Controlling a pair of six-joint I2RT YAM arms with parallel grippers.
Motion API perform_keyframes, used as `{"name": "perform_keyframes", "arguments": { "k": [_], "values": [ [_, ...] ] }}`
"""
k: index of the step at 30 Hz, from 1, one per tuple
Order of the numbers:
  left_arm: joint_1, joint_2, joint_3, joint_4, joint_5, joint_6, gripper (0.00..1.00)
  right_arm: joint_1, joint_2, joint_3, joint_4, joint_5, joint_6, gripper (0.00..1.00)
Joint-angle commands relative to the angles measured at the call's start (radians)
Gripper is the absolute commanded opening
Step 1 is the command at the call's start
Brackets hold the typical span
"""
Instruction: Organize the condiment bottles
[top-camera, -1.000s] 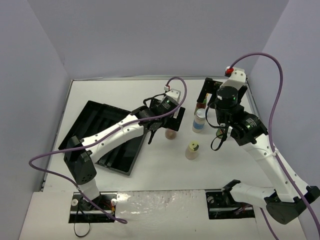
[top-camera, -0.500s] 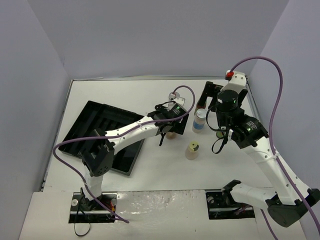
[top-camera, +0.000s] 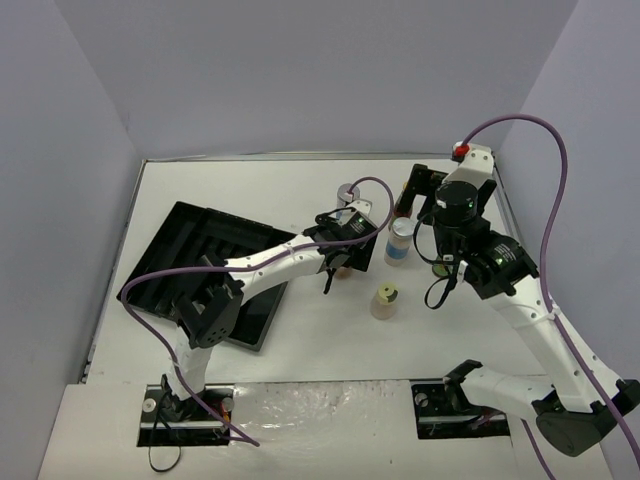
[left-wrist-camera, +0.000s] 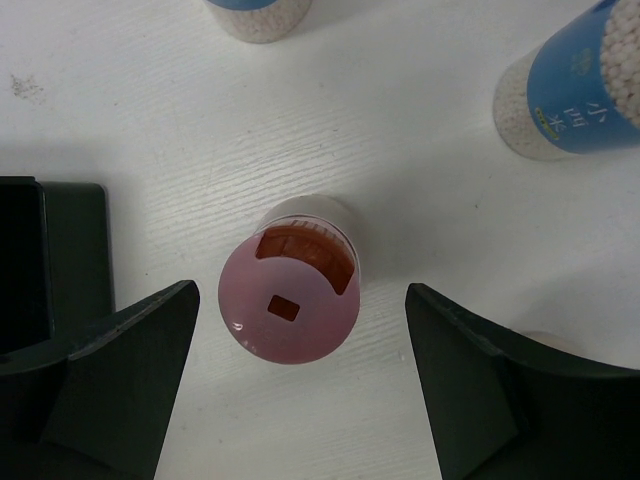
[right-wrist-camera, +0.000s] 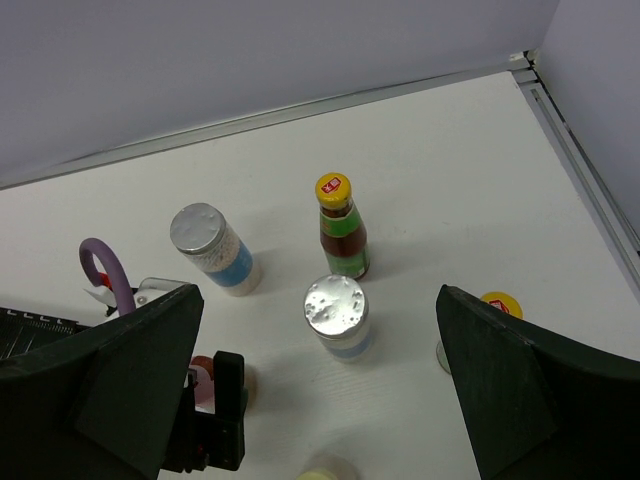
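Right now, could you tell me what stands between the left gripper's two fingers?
The pink-capped bottle stands between the fingers of the open left gripper, untouched, with bare table on either side; the left wrist view shows it.

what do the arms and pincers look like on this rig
Both the left arm and right arm have white links with black joints. A purple cable loops along each. The right wrist carries a red knob. The left pincer and right pincer have dark wedge-shaped fingers.
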Motion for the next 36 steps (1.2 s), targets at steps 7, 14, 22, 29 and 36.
{"name": "perform_keyframes", "arguments": {
  "k": [7, 14, 22, 29, 36],
  "values": [
    [0.015, -0.015, -0.001, 0.063, 0.002, -0.023, 0.66, -0.003, -0.025, -0.015, 0.046, 0.026, 0.011, 1.00],
    [0.015, -0.027, -0.004, 0.066, 0.008, -0.009, 0.05, -0.003, -0.033, -0.027, 0.045, 0.030, 0.015, 1.00],
    [0.010, -0.091, 0.001, 0.044, 0.003, 0.017, 0.00, -0.003, -0.037, -0.042, 0.044, 0.041, 0.014, 1.00],
    [0.009, -0.230, 0.018, -0.011, -0.023, 0.047, 0.00, -0.003, -0.031, -0.047, 0.045, 0.046, 0.018, 1.00],
    [0.040, -0.341, 0.039, -0.097, -0.054, 0.051, 0.00, -0.002, -0.024, -0.053, 0.046, 0.040, 0.029, 1.00]
  ]
}}
